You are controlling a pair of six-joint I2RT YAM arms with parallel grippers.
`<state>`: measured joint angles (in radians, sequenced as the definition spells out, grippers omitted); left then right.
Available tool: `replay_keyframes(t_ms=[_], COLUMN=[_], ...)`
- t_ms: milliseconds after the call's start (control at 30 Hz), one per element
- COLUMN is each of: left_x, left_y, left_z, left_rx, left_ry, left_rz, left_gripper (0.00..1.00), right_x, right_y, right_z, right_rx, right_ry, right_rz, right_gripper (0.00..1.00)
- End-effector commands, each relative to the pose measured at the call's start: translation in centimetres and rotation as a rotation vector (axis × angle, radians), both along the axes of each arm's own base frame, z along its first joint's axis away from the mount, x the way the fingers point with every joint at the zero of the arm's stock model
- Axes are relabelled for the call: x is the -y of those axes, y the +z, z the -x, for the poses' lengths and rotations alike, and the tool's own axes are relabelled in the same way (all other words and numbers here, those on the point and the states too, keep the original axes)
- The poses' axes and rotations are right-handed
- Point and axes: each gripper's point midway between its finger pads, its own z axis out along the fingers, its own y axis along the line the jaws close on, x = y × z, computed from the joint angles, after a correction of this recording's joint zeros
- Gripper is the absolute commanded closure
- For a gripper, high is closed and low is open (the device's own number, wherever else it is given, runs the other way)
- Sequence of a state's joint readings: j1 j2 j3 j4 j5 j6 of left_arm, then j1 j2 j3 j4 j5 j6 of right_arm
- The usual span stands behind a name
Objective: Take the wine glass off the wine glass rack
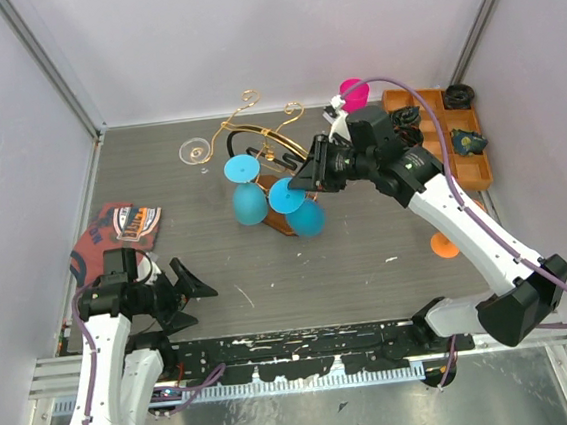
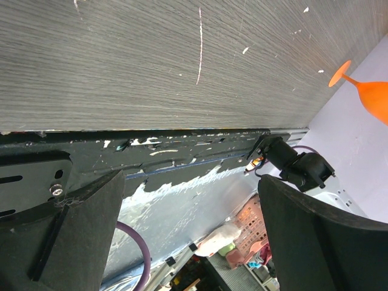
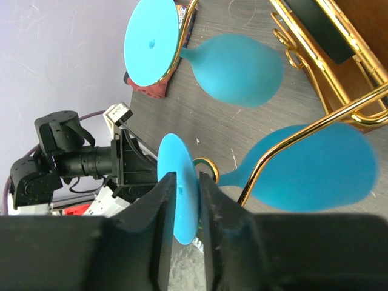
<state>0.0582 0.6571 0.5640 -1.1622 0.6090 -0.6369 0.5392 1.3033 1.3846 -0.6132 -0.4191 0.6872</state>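
Note:
The wine glass rack (image 1: pixel 256 135) is gold wire on a brown wooden base (image 1: pixel 283 223), mid-table. Two blue wine glasses hang from it upside down. The left one (image 1: pixel 250 206) hangs free. My right gripper (image 1: pixel 305 177) is shut on the flat foot of the right one (image 1: pixel 309 218), whose stem still sits in a gold arm. In the right wrist view my right gripper (image 3: pixel 188 182) pinches the disc edge-on, with the bowl (image 3: pixel 315 173) beyond a gold wire (image 3: pixel 285 151). My left gripper (image 1: pixel 193 292) is open and empty near the front left, and also shows in the left wrist view (image 2: pixel 188 206).
A clear glass (image 1: pixel 195 152) hangs from the rack's left arm. A pink glass (image 1: pixel 354 93) and an orange compartment tray (image 1: pixel 452 141) are at the back right. An orange glass (image 1: pixel 445 246) lies under my right arm. A printed cloth (image 1: pixel 119 228) lies at the left.

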Motion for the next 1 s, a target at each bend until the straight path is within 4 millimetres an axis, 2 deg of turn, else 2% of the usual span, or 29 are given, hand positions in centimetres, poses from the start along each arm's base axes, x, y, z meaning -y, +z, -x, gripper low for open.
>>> replay_keyframes(t_ms=[0,67,133,267,400,700,967], left_x=[0.0,0.0,0.0,0.0,-0.1,-0.1,0.0], left_y=[-0.5,-0.5,-0.5,-0.2,0.0,0.6,0.5], left_z=[1.3,1.3,1.3,1.2,1.3,0.6,0.8], left_rx=[-0.047,-0.049,-0.049,-0.048,-0.049,-0.023,-0.027], left_ry=[-0.011,-0.011,-0.01,-0.011,-0.02,-0.013,-0.015], left_rz=[-0.006,-0.006,-0.005,-0.003,-0.009,-0.008,-0.005], left_gripper=[0.02,0.02,0.02,0.02,0.02,0.02,0.02], right_x=[-0.7,-0.5,-0.4,-0.3,0.3,3.4,2.9], right_y=[1.5,1.6,1.7,1.9,3.0,4.1,4.8], right_z=[0.5,0.5,0.2,-0.6,-0.7,-1.3,-2.4], right_rx=[0.035,0.04,0.044,0.039,0.055,0.067,0.089], right_ry=[0.04,0.031,0.014,-0.03,-0.041,-0.105,-0.11], right_rz=[-0.038,-0.034,-0.033,-0.034,-0.055,-0.056,-0.076], right_gripper=[0.81,0.92,0.99,0.99,0.99,0.99,0.99])
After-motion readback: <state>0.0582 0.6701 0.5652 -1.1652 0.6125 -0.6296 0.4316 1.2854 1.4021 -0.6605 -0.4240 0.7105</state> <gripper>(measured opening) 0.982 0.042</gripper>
